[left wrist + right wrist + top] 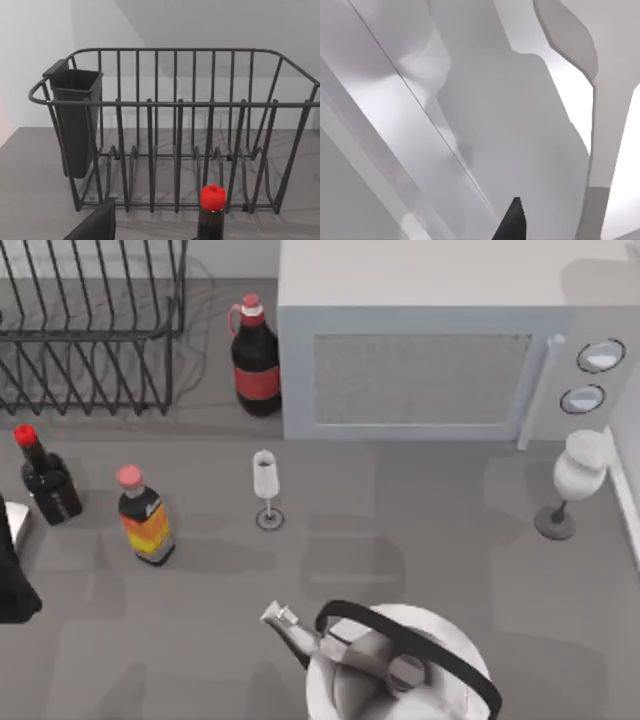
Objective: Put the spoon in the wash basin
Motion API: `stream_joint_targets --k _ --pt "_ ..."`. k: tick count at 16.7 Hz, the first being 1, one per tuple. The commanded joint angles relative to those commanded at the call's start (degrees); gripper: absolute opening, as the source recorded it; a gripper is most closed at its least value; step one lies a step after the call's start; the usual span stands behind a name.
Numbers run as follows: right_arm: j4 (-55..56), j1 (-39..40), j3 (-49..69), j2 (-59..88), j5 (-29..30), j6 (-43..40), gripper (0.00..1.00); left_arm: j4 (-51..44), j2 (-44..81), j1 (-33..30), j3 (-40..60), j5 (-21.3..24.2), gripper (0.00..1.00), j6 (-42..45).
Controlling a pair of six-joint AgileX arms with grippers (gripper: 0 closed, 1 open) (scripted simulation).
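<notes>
At the table's (420, 540) left edge we are holding our left arm (12, 585) low beside the soy sauce bottle (45, 485), and its wrist camera is looking past the bottle's red cap into the wire dish rack (175, 130). The rack's dark cutlery holder (75, 120) is hanging on one end wall. A dark part of the left gripper (97, 225) is edging into that view, but we cannot tell whether the claw is open or closed. We are judging the arm to be parked, since it is reaching for nothing. Moving right, we are passing an orange-labelled bottle (145, 520) standing near the soy sauce, a cola bottle (255, 355) tucked between the rack and the microwave (440, 350), and a slim wine glass (265, 485) standing upright and alone mid-table. At the near edge a kettle (390, 660) is sitting with its spout pointing left and its black handle arching over the lid. Far right, a white goblet (575, 480) is standing close to the microwave's corner. The right gripper (512, 220) is showing a dark tip against pale curved surfaces, and again we cannot tell the claw's state. We cannot place the spoon or the wash basin here, so we are treating the task as not yet begun.
</notes>
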Motion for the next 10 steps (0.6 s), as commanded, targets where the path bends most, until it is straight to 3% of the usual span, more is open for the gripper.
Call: stream_joint_targets --k 10 --pt "-0.96 -0.01 5.88 3.36 0.40 0.22 0.00 0.00 0.00 0.00 0.00 0.00 1.00 0.00"
